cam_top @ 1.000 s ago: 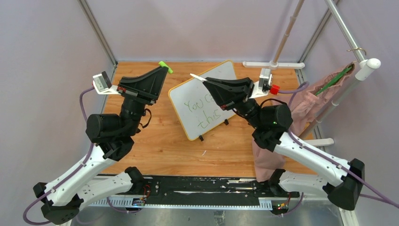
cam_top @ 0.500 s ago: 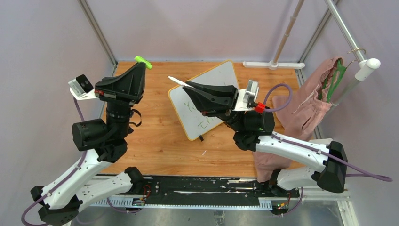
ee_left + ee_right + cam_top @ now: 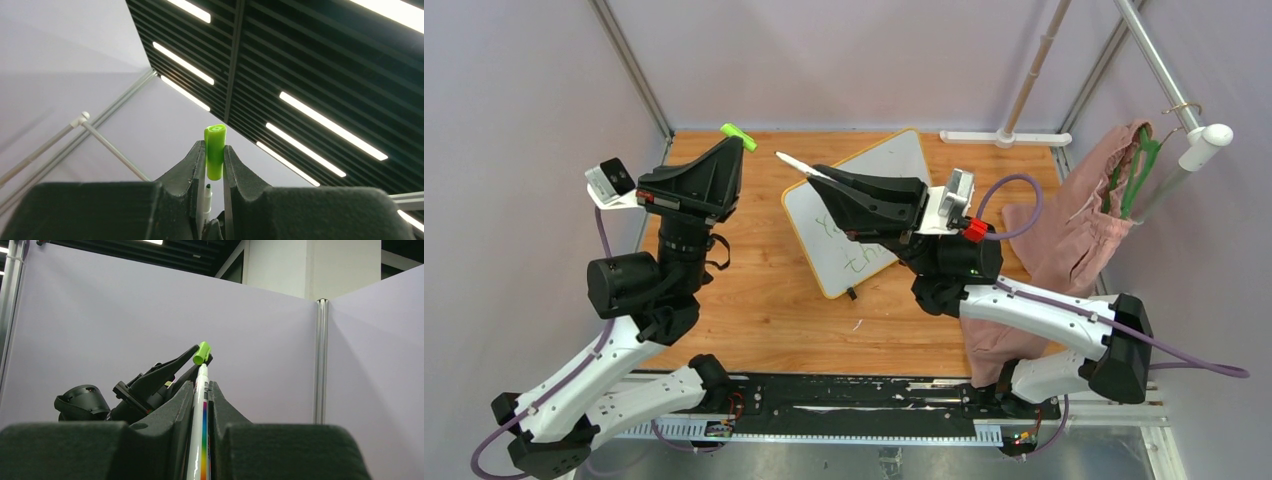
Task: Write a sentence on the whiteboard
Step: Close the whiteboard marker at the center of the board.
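Since half a second ago the right gripper [image 3: 820, 176] has edged left and farther, and the left gripper [image 3: 731, 143] has shifted slightly right and nearer. Left claw is pinching a green marker cap [image 3: 738, 136]; in the left wrist view the cap sits upright between the two fingertips [image 3: 199, 156]. Right claw is pressed onto a white marker [image 3: 792, 165], with the barrel running out between the fingers [image 3: 184, 401] and a rainbow stripe down its side. Both claws are raised above the table and point toward each other. From above, marker tip and cap are near but apart. In the right wrist view the tip sits just under the cap; contact cannot be told. The whiteboard [image 3: 892, 160] lies flat on the wooden table [image 3: 764, 290] at the far centre, turned at an angle, under the right gripper. The sentence [image 3: 861, 262] is green lettering on the near half of the board, mostly hidden by the right gripper, with only bits showing. A pink cloth [image 3: 1074, 230] and green hanger [image 3: 1136, 170] hang on a rack at the right.
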Motion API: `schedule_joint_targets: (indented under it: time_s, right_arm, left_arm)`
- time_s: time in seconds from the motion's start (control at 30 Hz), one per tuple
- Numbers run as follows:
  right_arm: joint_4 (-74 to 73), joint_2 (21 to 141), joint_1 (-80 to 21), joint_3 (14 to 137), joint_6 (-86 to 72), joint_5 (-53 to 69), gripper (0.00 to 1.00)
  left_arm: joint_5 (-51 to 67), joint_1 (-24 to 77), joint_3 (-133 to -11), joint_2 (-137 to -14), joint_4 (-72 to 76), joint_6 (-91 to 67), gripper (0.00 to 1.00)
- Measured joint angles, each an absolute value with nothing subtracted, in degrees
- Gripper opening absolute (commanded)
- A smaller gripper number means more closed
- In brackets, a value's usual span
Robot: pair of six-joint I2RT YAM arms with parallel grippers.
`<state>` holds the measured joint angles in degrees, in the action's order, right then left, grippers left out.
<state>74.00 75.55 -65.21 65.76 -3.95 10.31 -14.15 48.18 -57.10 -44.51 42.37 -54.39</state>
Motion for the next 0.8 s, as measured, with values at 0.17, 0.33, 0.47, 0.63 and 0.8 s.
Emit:
schedule_joint_targets:
  time_s: [0.17, 0.33, 0.47, 0.63, 0.8]
  right_arm:
    - [73.7, 76.2, -65.2, 66.2, -3.4, 10.4, 0.00]
    - [73.4, 76.6, -65.3, 66.2, -3.4, 10.6, 0.00]
    - [73.2, 76.7, -65.4, 66.2, -3.4, 10.9, 0.00]
    - [73.2, 76.8, -66.0, 66.2, -3.4, 11.1, 0.00]
    - [73.1, 76.8, -66.4, 66.2, -3.3, 11.2, 0.00]
  left_arm:
    - [-13.7, 48.2, -56.4, -44.5, 42.4, -55.7, 0.00]
    - [-13.3, 48.2, -55.8, -44.5, 42.5, -56.4, 0.00]
    - [-13.3, 48.2, -55.5, -44.5, 42.6, -56.6, 0.00]
    - [-13.3, 48.2, -55.1, -44.4, 42.7, -56.6, 0.00]
    - [-13.3, 48.2, -54.4, -44.2, 42.7, -56.9, 0.00]
